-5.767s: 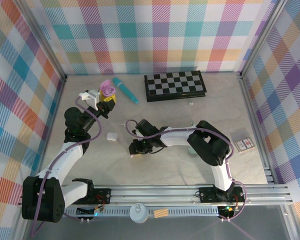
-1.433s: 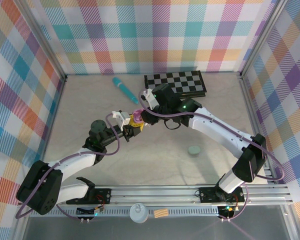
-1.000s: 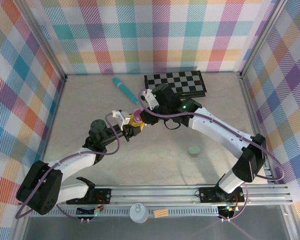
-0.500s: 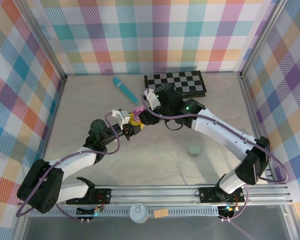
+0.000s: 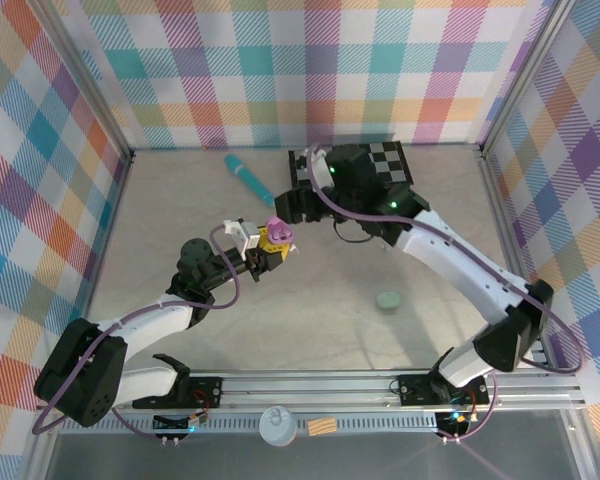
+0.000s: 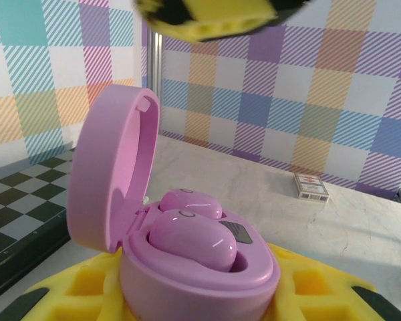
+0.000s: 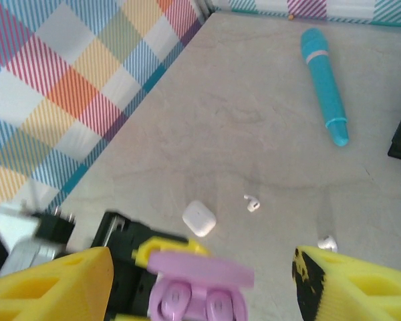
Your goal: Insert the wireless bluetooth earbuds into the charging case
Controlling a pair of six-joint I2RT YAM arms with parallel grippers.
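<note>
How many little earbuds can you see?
4. In the open pink case: one pink earbud in front, another behind it. Loose on the table: one white earbud beside the small white case, another farther off. More may be hidden.

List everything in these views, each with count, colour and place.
charging case: 1, pink, lid open, held in the left fingers
pink earbuds: 2, pink, sitting in the charging case
white earbuds: 2, white, loose on the table
white case: 1, white, shut, on the table beside one white earbud
teal stick: 1, teal, lying near the back wall
chessboard: 1, black and white, at the back wall
small box: 1, whitish, on the table near a wall
round thing: 1, pale green, right of centre
left fingers: yellow, shut on the charging case
right fingers: yellow, open, above the charging case
</note>
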